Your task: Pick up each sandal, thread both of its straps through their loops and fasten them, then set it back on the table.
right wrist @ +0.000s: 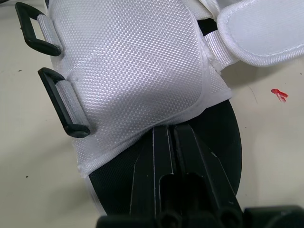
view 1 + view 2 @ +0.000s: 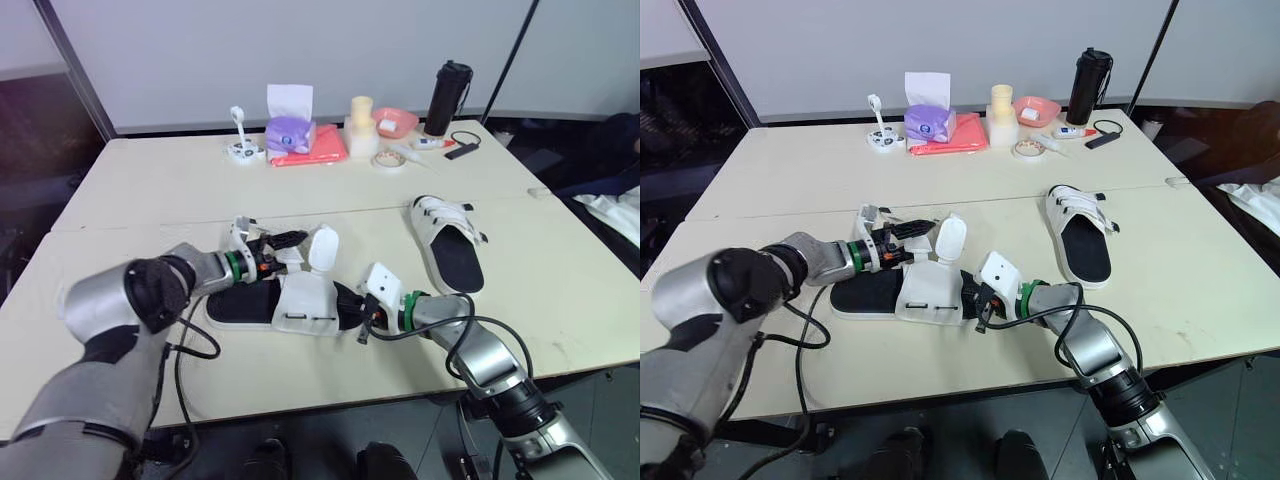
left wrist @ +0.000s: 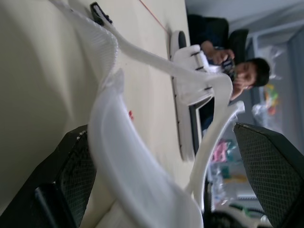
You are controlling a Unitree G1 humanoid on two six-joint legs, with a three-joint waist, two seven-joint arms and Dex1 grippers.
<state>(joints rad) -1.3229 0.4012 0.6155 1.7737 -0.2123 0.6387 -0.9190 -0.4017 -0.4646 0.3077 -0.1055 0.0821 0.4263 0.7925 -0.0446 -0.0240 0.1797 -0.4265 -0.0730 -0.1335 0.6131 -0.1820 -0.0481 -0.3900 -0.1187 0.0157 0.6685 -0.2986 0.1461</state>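
The closed fingers of my right gripper [image 1: 170, 135] run under the near sandal's [image 1: 142, 66] white upper, so I can't see their tips or whether they pinch anything. On the left wrist camera the strap [image 3: 123, 156] blurs against the lens and covers part of the far sandal [image 3: 183, 123]. The person [image 3: 247, 76] behind is blurred too.

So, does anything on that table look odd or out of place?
The near sandal lies splayed open: its white flap is sticking up and both black loops are empty, unlike the far sandal, which looks strapped shut. A small red fleck marks the table beside it.
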